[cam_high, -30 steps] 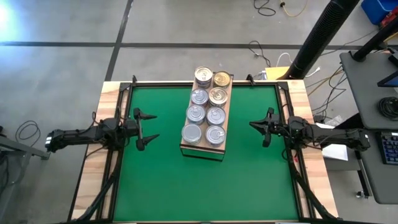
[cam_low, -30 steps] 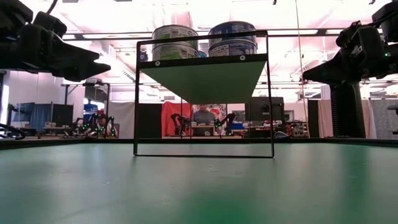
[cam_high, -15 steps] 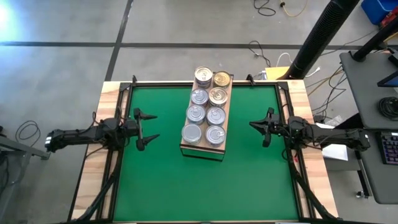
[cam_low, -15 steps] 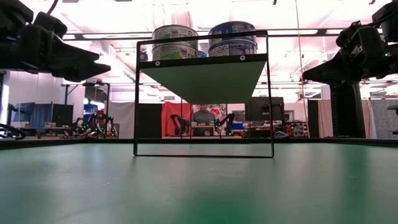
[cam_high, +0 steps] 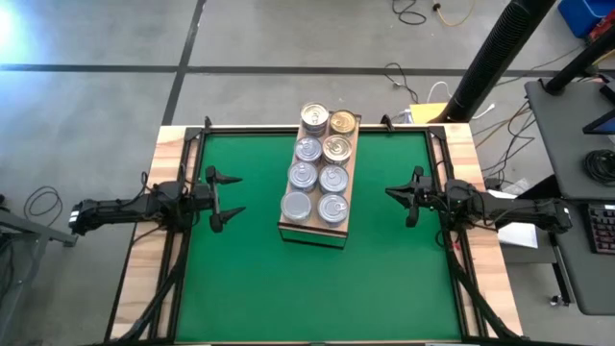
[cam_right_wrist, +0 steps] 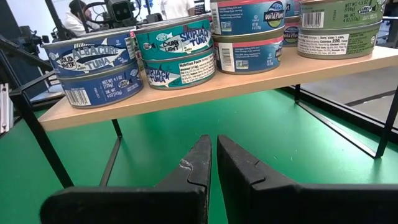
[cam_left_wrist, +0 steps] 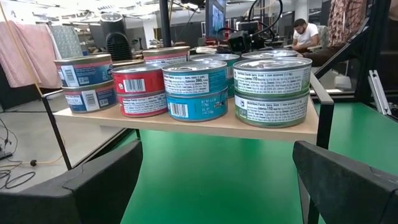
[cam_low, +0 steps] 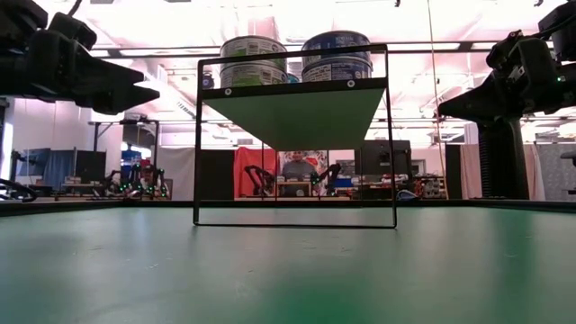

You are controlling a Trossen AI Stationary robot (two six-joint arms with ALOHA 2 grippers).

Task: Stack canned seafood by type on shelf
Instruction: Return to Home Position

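Canned seafood: short round tins standing two-high in eight columns, a two-by-four block on the shelf, which stands raised on thin dark legs at the far middle of the green worktop. From above most lids show silver and two gold. In the left wrist view the like-labelled pairs are plain: green on green, teal on teal, red on red. The right wrist view shows a dark-blue albacore pair at the shelf's end.

Handling, as judged: the tins are rigid, dense for their size and not fragile. Their smooth printed walls are likely slippery, and the low wall leaves little to pinch. The best hold would be across the diameter at mid-wall, under the lid's rim. An upper tin sits only on the lid beneath, so a sideways nudge could slide it off.

The left end effector hangs well apart from the shelf on the left side, fingers spread wide and empty. The right end effector hangs well apart on the right side, fingers drawn almost together, holding nothing.
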